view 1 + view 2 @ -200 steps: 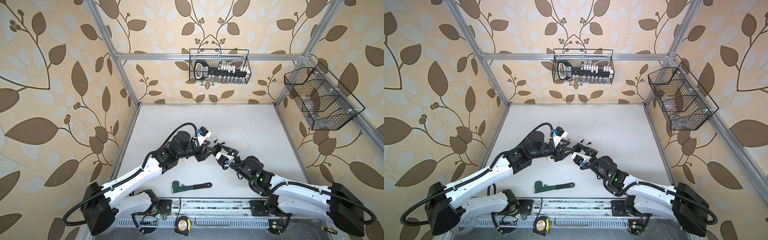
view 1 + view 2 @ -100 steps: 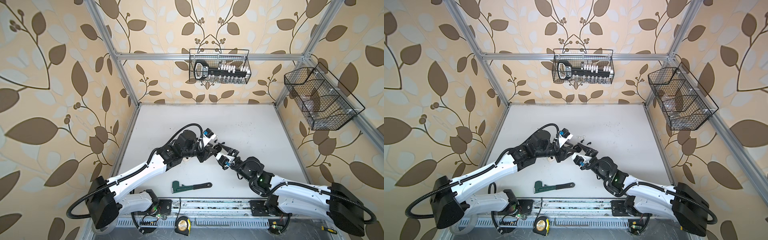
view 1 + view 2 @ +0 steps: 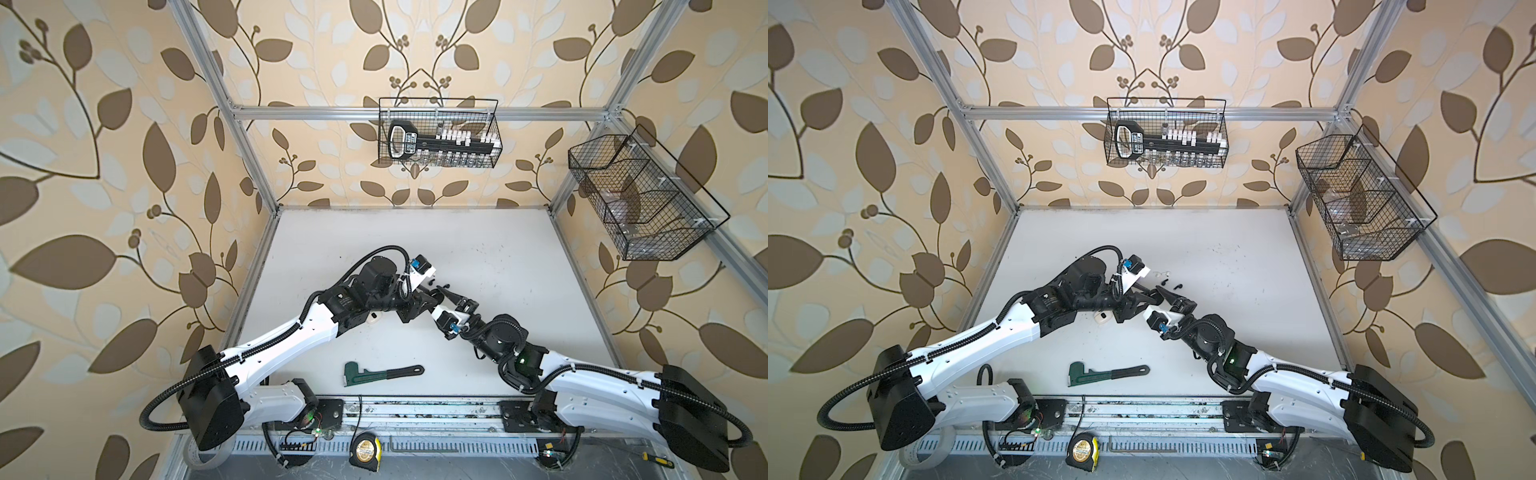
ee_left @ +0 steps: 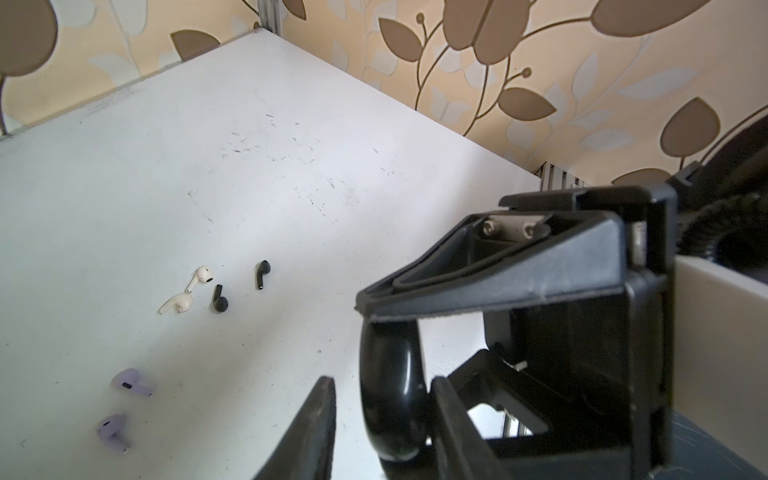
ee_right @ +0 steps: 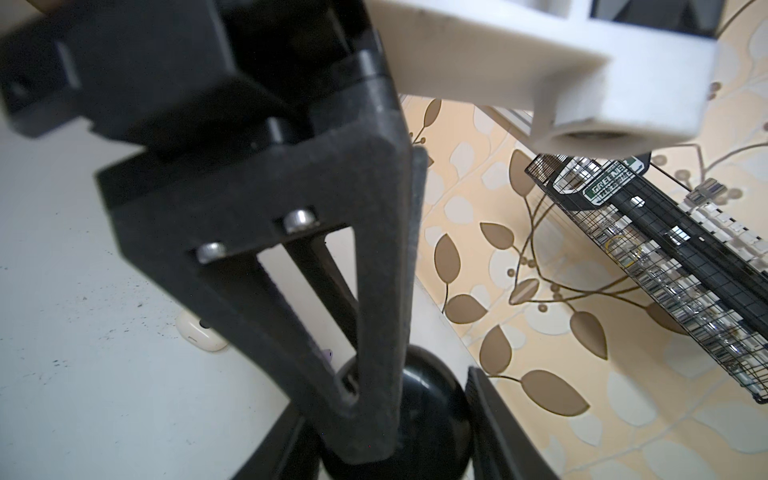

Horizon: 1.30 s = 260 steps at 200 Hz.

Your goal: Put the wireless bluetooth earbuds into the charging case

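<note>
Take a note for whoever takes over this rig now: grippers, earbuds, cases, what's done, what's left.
The right gripper is shut on the glossy black rounded charging case.
The left gripper straddles it; grip unclear.
Lilac stemmed earbuds, white stemmed earbuds and black stemmed earbuds lie loose on the white table.
A small white rounded case also sits on the table.
Done: none inserted. Left: all six.

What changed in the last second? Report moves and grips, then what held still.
The left hand edged toward the right hand and now brackets the black charging case that the right hand holds; a gap on one side shows no firm grip yet. Unchanged: right hand, the earbuds on the table, the wrench.
</note>
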Tool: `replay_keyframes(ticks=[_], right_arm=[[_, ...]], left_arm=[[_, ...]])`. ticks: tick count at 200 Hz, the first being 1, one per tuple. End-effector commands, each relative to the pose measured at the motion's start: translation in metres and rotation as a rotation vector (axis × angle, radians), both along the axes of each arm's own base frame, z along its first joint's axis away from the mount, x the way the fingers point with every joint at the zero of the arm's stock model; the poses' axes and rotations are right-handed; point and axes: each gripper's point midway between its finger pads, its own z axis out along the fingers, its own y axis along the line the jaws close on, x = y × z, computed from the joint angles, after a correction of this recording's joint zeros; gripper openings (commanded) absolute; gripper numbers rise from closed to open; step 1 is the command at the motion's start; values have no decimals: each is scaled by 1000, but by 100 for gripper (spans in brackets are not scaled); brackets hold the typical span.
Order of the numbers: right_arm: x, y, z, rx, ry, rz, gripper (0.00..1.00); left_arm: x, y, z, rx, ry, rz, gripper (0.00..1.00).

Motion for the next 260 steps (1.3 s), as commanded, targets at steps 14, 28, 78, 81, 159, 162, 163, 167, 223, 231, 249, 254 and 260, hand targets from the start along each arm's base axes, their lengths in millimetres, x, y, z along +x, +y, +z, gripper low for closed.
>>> replay_keyframes(ticks=[14, 28, 78, 81, 159, 162, 163, 167, 223, 231, 249, 254, 260], right_arm=[[-2, -1, 10, 40, -36, -1, 17], [-1, -1, 11, 43, -36, -8, 17], [-3, -2, 13, 56, -39, -3, 18], [-3, -2, 13, 56, -38, -4, 19], [-10, -11, 16, 201, 35, 27, 75], [-11, -11, 16, 209, 45, 30, 76], [-11, -12, 16, 212, 49, 30, 76], [-11, -14, 17, 228, 64, 25, 76], [5, -66, 46, 584, 299, -18, 100], [7, -70, 50, 621, 333, 1, 100], [15, -80, 55, 703, 410, 9, 100], [18, -82, 54, 715, 428, 3, 100], [22, -84, 54, 736, 446, -9, 100]], left_arm=[[-3, -8, 10, -12, 0, -38, 36], [-4, -9, 9, -12, 4, -44, 34], [-3, -12, 5, 1, 23, -59, 21], [-3, -12, 4, 3, 25, -59, 20], [18, 8, 11, -45, -102, 108, 0], [19, 10, 13, -53, -117, 119, 0], [19, 11, 13, -55, -122, 122, 0], [19, 13, 14, -66, -145, 130, 0], [0, 47, 16, -215, -502, 140, 0], [-3, 52, 15, -233, -544, 147, 0], [-10, 57, 19, -293, -597, 148, 0], [-14, 56, 19, -304, -602, 131, 0], [-17, 54, 19, -310, -600, 112, 0]])
